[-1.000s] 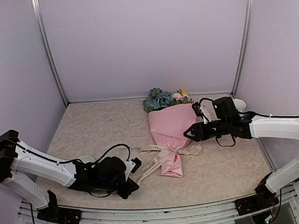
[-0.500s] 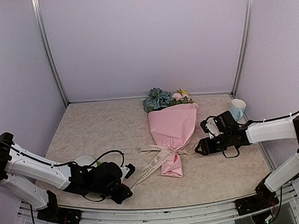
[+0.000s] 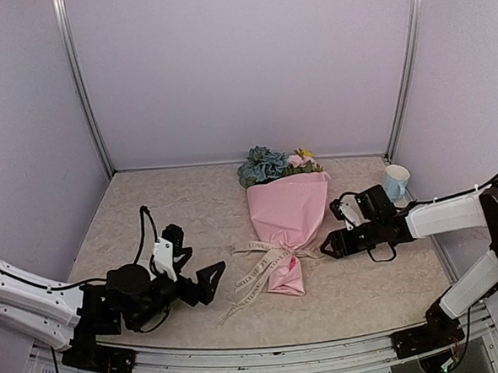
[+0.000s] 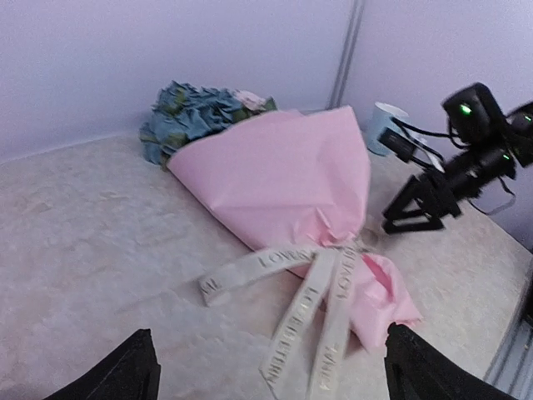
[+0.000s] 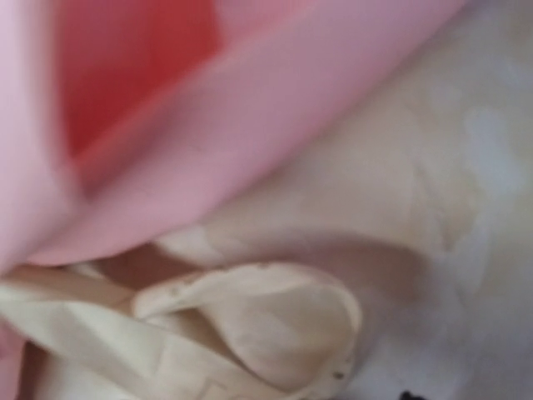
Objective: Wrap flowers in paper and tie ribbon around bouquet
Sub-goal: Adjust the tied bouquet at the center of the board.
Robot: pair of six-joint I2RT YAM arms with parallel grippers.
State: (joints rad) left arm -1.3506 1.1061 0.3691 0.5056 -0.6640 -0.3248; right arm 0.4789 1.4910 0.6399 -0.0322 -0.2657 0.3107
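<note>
The bouquet (image 3: pixel 288 209) lies on the table, a pink paper (image 4: pixel 283 179) cone with the blue and pink flowers (image 3: pixel 269 164) showing at its far end. The cream lettered ribbon (image 3: pixel 262 266) is tied around its narrow neck, and its tails (image 4: pixel 312 329) lie loose on the table. My left gripper (image 3: pixel 193 266) hovers left of the tails, jaws spread wide and holding nothing. My right gripper (image 3: pixel 330 247) sits low at the right of the knot, jaws apart. In the right wrist view a ribbon loop (image 5: pixel 275 325) lies just ahead, beside the paper (image 5: pixel 250 108).
A pale blue mug (image 3: pixel 395 180) stands at the back right, behind the right arm, and shows again in the left wrist view as the mug (image 4: pixel 385 125). Purple walls and metal posts (image 3: pixel 404 67) close in the marbled table (image 3: pixel 166 208).
My left gripper has gone from shut to wide open, letting go of the ribbon tail, and has lifted and turned. My right gripper has dropped down next to the knot.
</note>
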